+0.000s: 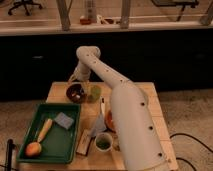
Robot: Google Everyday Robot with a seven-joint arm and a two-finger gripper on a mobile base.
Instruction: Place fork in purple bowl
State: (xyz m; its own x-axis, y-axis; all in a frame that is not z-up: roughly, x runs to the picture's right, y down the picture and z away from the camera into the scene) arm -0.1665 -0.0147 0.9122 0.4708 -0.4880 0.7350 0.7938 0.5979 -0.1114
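Observation:
The purple bowl (76, 93) is small, dark maroon and round, and stands at the back left of the wooden table (60, 91). My gripper (74, 81) hangs at the end of the white arm (125, 110), right over the bowl's back rim. A small pale glint (75, 91) shows inside the bowl under the gripper. It may be the fork, but I cannot tell for sure, nor whether the gripper holds it.
A green cup (95, 93) stands just right of the bowl. The orange bowl (107, 121) is mostly hidden by the arm, with a white-handled utensil (102, 107) beside it. A white cup (103, 142) stands in front. A green tray (30, 131) at the left holds a wooden-handled tool (44, 130), a sponge (64, 120) and a fruit (33, 149).

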